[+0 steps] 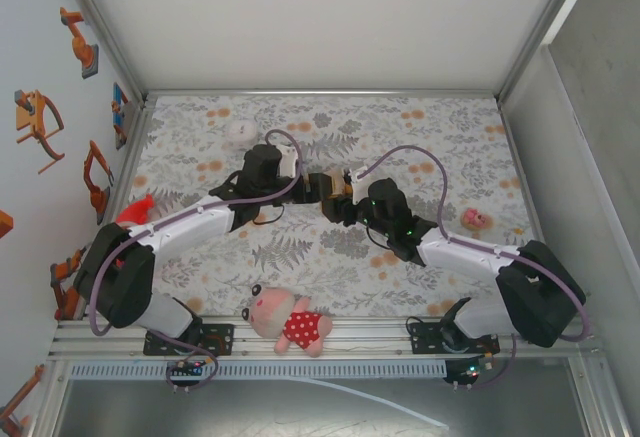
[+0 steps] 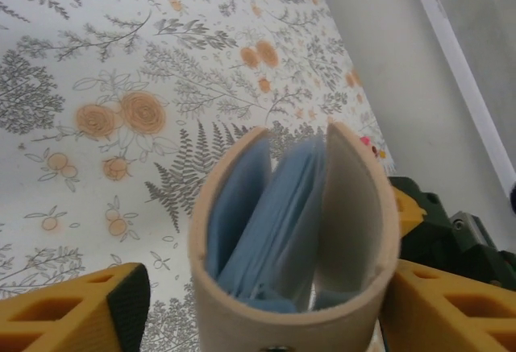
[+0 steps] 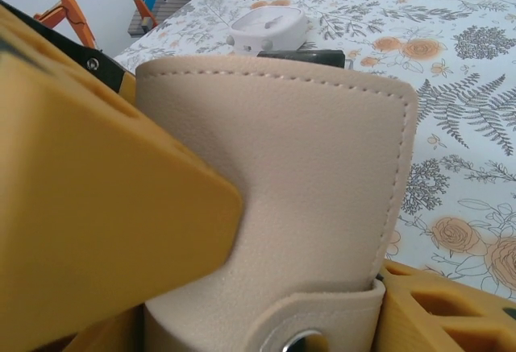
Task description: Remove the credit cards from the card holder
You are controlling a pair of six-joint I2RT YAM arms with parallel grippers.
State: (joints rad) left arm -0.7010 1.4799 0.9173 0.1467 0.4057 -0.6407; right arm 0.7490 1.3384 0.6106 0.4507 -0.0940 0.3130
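Gripping the card holder (image 3: pixel 282 167), the right hand (image 3: pixel 322 263) presents it open (0 cards out yet); the left hand (image 2: pixel 262 308) straddles it, fingers apart.

tan card holder (image 2: pixel 294 239), open, blue-grey inside

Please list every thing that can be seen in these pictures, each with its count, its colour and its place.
tablecloth: one, white with grey ferns and orange flowers, under everything
card holder: one, tan with blue-grey inner faces, over the cloth's middle
clock-like dial: one, white, far left of the cloth
plush toy: one, pale with red dotted dress, near edge
red object: one, red, left edge, too small to name
pink object: one, pink, right side
left gripper: one, yellow fingers, open, either side of the holder
right gripper: one, yellow fingers, shut on the holder
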